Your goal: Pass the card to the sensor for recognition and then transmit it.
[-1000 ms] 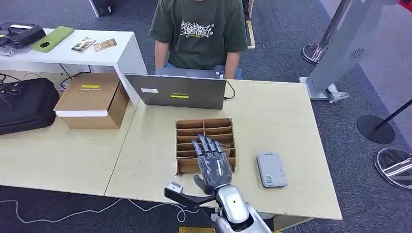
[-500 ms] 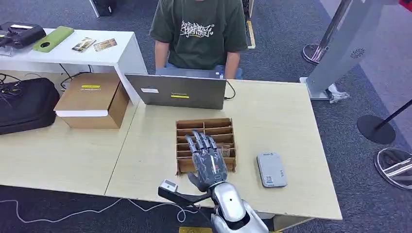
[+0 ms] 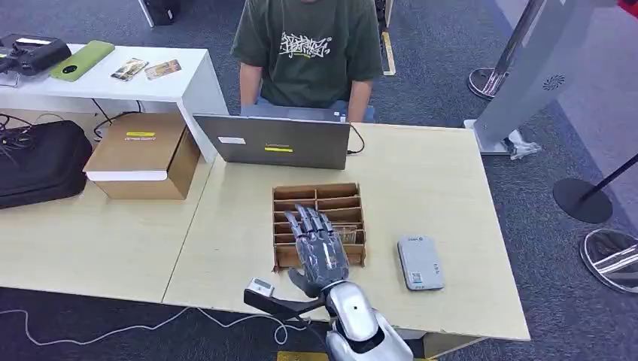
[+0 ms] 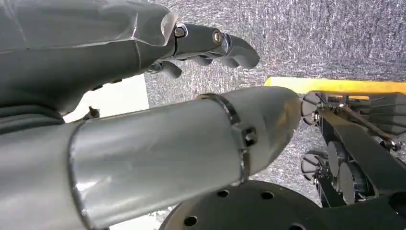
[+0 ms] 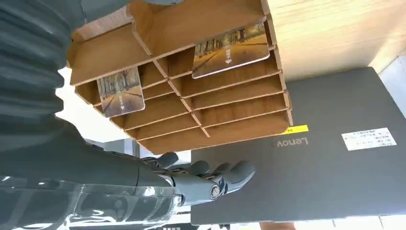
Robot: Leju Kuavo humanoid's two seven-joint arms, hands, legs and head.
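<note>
The right hand point(image 3: 319, 244) hovers with fingers spread and empty above the card point(image 5: 230, 50) in the wooden organizer point(image 3: 282, 197); the left hand point(image 4: 210, 43) hangs released.

I see pale matt wood grain on the table point(image 3: 444, 173). The slotted organizer point(image 3: 318, 197) looks like raw brown board, matt, and the two cards point(image 5: 231, 49) in it are glossy printed. The right hand point(image 3: 320, 248) is dark grey plastic with a dull sheen, on a polished silver arm. The laptop point(image 3: 274, 141) lid is matt grey. The carpet point(image 4: 330, 38) is rough.
</note>
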